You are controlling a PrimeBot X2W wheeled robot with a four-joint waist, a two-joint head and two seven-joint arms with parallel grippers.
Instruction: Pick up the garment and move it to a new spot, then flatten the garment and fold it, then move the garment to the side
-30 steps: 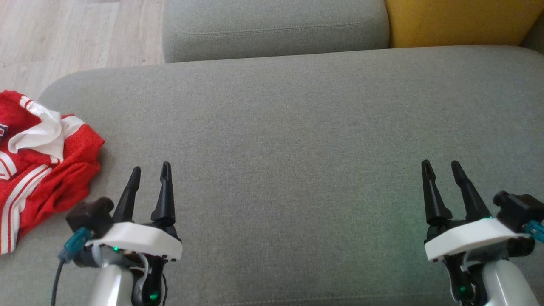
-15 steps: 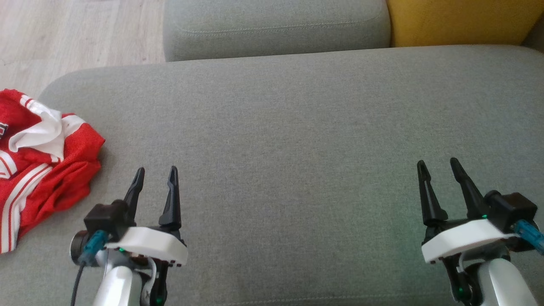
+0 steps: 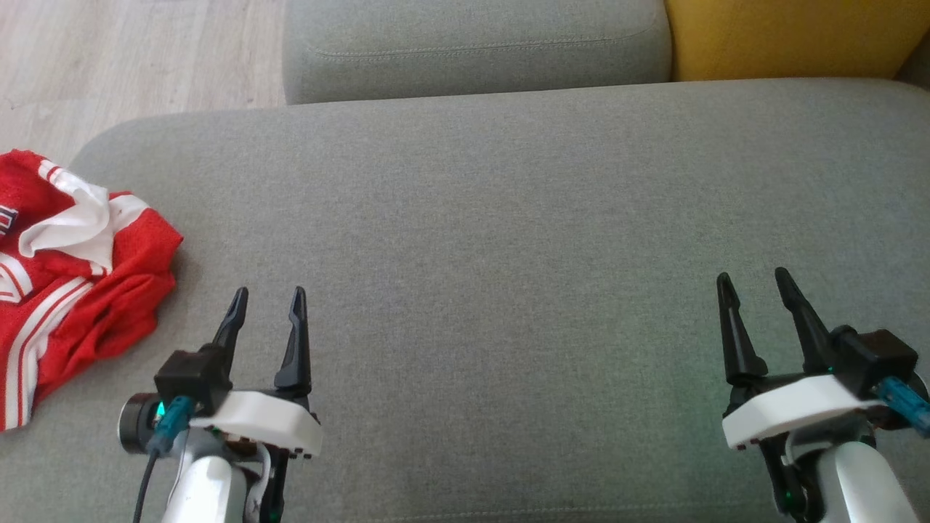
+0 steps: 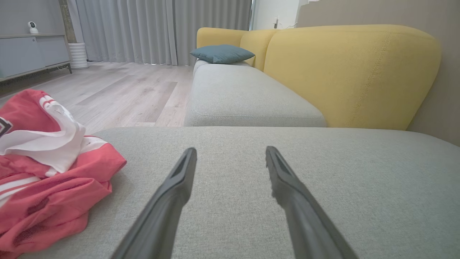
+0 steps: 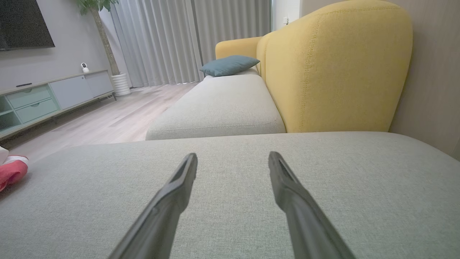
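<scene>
My left gripper sits at the lower left of the head view, its fingers spread and holding nothing. My right gripper, at the lower right, is spread and empty too. Both point up the frame over the grey sofa cushion. The crumpled red-and-white jersey lies at the left edge on the cushion's corner, near my left gripper but apart from it.
</scene>
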